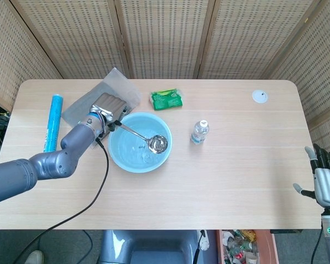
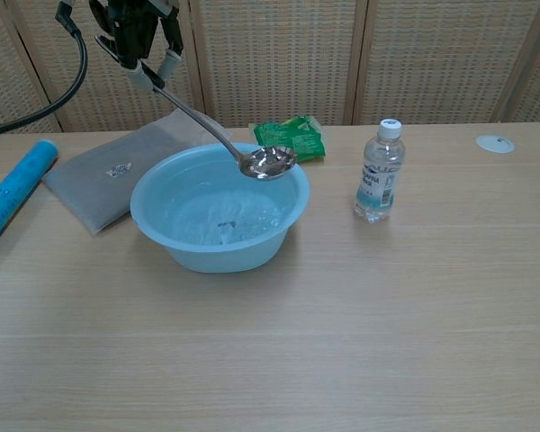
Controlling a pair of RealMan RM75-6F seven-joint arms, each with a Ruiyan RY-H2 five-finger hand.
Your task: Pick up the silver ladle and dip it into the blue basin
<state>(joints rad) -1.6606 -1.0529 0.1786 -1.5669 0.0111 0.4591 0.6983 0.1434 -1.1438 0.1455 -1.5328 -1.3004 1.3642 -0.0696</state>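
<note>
- My right hand (image 1: pixel 326 184) hovers off the table's (image 1: pixel 236 176) near right corner, fingers spread, holding nothing.
- The blue basin (image 2: pixel 218 216) sits on the table.
- My left hand (image 2: pixel 135 31), raised high, grips the silver ladle's (image 2: pixel 218 135) handle; its shiny bowl hangs above the basin's inside.

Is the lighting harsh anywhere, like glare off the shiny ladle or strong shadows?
Lighting looks soft and even. In the chest view the silver ladle shows small bright reflections in its bowl, and the water bottle casts only a faint shadow. In the head view the blue basin is evenly lit, with a soft shadow at its rim; nothing looks blurred.
</note>
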